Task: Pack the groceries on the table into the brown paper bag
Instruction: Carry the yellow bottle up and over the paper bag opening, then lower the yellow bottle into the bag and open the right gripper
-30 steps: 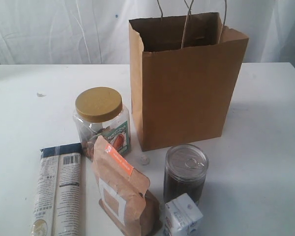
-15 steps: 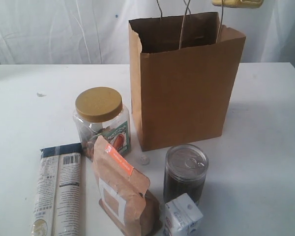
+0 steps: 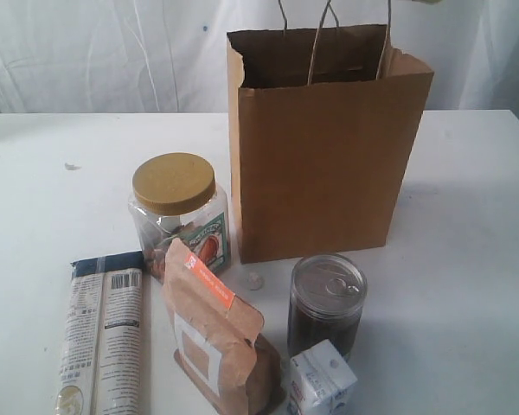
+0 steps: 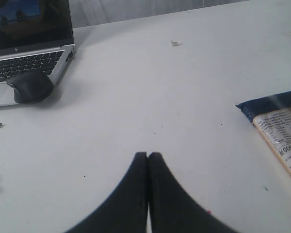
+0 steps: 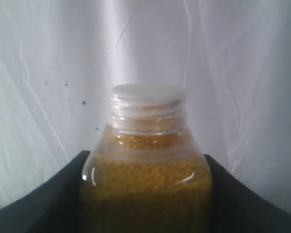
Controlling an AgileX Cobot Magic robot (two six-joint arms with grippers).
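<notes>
The brown paper bag [image 3: 329,156] stands open at the back of the table [image 3: 467,259]. In front of it are the yellow-lidded clear jar [image 3: 175,207], the dark tin [image 3: 326,304], the brown pouch [image 3: 214,333], the small white carton [image 3: 318,382] and the long printed packet [image 3: 102,337]. My right gripper [image 5: 146,158] is shut on the white-capped yellow bottle [image 5: 146,145], held upright against a white curtain; the exterior view shows neither. My left gripper [image 4: 148,155] is shut and empty over bare table, with the packet's end [image 4: 281,136] off to one side.
A tiny white paper ball [image 3: 255,280] lies between jar and tin, another [image 3: 70,166] at far left. In the left wrist view a laptop [image 4: 29,53] and a black mouse [image 4: 29,86] sit at the table's side. White curtains hang behind.
Half a second ago the yellow bottle showed at the top edge above the bag's right side; it has since risen out of the exterior view. The bag's handles and right wall shifted slightly.
</notes>
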